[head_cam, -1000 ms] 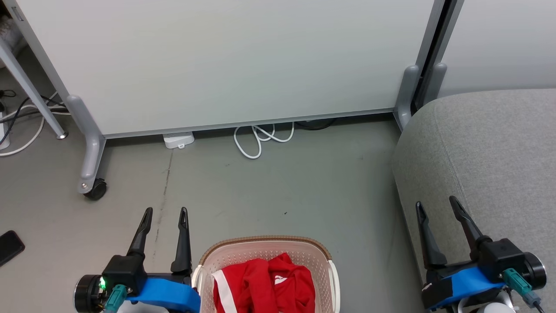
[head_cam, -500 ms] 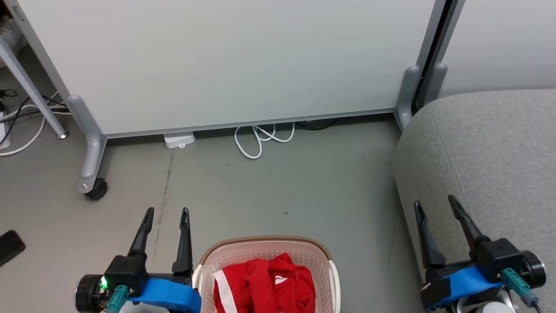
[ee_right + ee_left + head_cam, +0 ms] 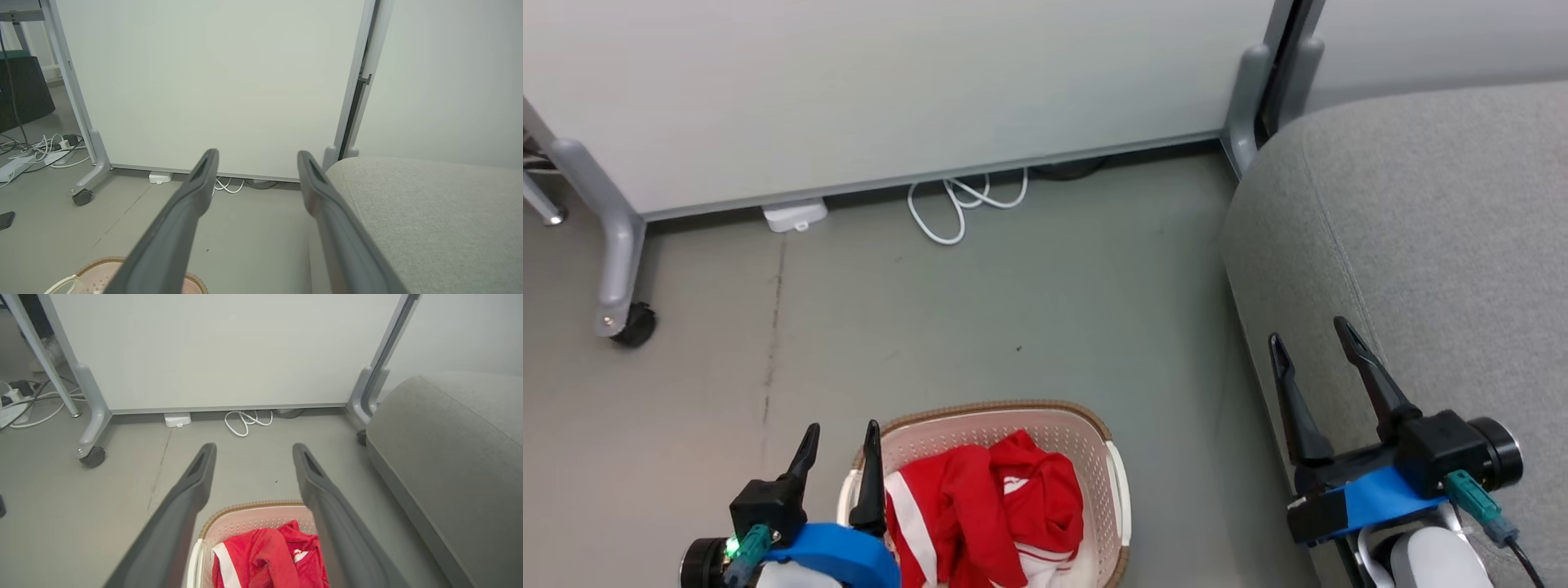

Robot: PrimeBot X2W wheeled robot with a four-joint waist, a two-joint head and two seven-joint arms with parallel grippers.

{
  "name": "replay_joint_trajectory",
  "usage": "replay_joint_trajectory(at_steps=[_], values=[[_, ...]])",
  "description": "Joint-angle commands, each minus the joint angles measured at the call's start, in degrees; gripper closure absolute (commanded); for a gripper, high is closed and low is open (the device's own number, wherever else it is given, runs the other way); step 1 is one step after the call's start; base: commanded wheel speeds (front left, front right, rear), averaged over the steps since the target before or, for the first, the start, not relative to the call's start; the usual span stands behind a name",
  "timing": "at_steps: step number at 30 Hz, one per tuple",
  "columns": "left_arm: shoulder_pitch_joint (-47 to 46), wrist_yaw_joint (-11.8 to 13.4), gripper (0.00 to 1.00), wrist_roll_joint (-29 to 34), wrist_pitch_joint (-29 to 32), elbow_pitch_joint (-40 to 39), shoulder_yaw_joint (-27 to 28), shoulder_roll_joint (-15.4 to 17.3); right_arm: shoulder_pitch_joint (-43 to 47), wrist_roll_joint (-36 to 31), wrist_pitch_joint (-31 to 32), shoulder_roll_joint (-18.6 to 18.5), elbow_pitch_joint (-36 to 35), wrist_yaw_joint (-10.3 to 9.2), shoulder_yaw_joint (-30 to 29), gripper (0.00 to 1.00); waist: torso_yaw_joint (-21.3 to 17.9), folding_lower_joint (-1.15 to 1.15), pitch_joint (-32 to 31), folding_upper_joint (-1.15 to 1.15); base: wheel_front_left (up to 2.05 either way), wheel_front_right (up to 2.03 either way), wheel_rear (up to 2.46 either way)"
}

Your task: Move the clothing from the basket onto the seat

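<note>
Left claw (image 3: 843,425) fingers apart, empty, at left rim of basket (image 3: 1045,408). Right claw (image 3: 1306,328) fingers apart, empty, well right of basket, over seat (image 3: 1421,229) edge. Red clothing (image 3: 980,506) heaped inside basket.

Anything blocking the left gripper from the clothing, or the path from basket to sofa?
Nothing visible. The open left gripper is beside the basket, the red clothing lies uncovered, and bare floor lies between basket and grey sofa.

Left claw (image 3: 843,425), right claw (image 3: 1306,328): dark, blue-banded, teal plugs (image 3: 1466,488).
</note>
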Motion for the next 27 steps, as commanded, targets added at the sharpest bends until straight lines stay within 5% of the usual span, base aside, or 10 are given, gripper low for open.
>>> replay_joint_trajectory(at_steps=[1,13,27], values=[[-2.3,-0.3,0.0,-0.8,0.9,2.7,0.0,0.0,-1.6,0.4,-0.2,-0.2,-0.7,0.05,0.4,0.0,-3.5,0.0,4.7,0.0,0.0,0.0,0.0],[-16.4,-2.7,0.0,-5.2,11.1,23.1,-3.0,0.2,-6.8,1.8,-0.2,-0.2,-3.4,0.04,0.6,0.0,-8.2,0.0,19.7,0.0,0.0,0.0,0.0],[-28.1,-3.2,0.0,-8.3,13.7,36.2,-3.1,1.4,-10.6,3.6,-0.2,-0.2,-6.4,0.04,1.7,0.0,-9.7,0.0,30.4,0.0,0.0,0.0,0.0]])
